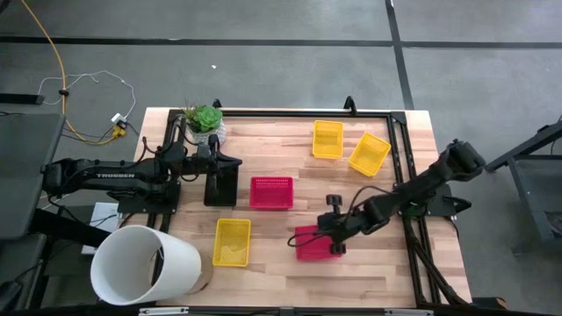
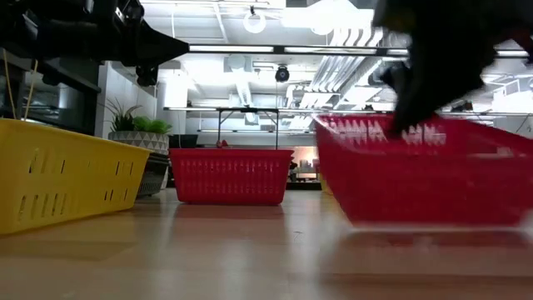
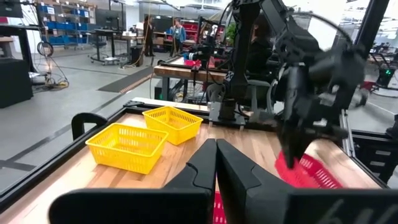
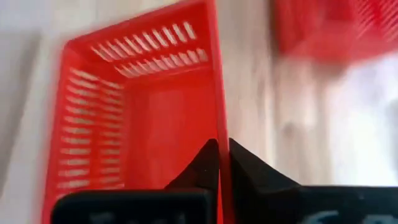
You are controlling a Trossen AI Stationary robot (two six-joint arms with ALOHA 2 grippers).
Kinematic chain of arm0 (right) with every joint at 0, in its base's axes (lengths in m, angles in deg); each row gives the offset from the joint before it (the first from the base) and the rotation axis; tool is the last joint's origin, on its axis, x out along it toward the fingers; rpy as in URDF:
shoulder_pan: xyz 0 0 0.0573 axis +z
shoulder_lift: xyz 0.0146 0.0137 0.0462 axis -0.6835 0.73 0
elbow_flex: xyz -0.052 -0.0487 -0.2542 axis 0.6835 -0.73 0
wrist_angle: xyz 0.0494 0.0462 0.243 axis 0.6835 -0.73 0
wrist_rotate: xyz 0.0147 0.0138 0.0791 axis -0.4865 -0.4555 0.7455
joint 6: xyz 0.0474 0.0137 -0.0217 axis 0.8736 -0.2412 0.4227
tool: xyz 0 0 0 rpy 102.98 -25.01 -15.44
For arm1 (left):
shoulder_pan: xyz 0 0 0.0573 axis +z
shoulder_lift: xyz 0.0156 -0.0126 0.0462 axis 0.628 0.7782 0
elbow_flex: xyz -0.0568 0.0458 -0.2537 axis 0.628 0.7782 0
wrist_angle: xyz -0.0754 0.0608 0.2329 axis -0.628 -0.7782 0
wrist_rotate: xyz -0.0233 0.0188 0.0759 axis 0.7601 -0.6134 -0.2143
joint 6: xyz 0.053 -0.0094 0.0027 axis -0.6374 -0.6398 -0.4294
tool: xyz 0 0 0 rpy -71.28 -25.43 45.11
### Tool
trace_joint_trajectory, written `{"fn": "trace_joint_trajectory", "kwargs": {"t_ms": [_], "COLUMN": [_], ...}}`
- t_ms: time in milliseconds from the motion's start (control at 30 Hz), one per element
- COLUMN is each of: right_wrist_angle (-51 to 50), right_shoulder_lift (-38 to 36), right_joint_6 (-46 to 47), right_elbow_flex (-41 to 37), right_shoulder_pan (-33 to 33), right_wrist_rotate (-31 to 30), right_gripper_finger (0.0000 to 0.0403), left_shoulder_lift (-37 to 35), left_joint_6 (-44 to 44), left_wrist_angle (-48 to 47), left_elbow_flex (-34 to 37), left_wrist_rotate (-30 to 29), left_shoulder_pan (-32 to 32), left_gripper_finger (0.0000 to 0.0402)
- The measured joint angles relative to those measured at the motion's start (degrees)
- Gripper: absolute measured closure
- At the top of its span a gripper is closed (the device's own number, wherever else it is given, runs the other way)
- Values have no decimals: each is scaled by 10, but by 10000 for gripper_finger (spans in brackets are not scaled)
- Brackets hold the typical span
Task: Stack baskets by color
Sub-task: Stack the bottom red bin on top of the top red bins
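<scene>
Red basket point(image 1: 313, 244) nearer the table's front edge is pinched by its wall in the closed right gripper point(image 1: 335, 247); lift level, then nest it squarely into the other red basket point(image 1: 270, 192).

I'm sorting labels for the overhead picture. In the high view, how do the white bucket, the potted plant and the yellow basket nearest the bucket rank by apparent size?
1. White bucket, clearly the largest, though it may stand taller and nearer the camera.
2. Yellow basket nearest the bucket.
3. Potted plant, a bit smaller than the basket; the gap is modest.
</scene>
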Motion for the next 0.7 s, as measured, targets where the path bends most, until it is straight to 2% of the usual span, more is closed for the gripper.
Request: {"fn": "trace_joint_trajectory", "kwargs": {"t_ms": [100, 233, 333, 467, 700], "right_wrist_angle": [77, 187, 181, 172, 174], "right_shoulder_lift": [-26, -36, -33, -14, 51], "right_joint_6": [-55, -134, -184, -243, -315], "right_elbow_flex": [0, 4, 36, 91, 150], "right_shoulder_pan": [-6, -31, -55, -109, -205], "right_wrist_rotate": [-31, -28, -54, -60, -33], "right_gripper_finger": [397, 400, 401, 402, 402], "left_shoulder_lift": [0, 0, 0, 0, 0], "left_joint_6": [-1, -4, -4, -9, -9], "left_wrist_angle": [1, 2, 3, 7, 15], "left_elbow_flex": [0, 0, 0, 0, 0], "left_wrist_rotate": [0, 0, -1, -2, -2], "left_shoulder_pan": [0, 0, 0, 0, 0], "left_gripper_finger": [402, 401, 402, 401, 402]}}
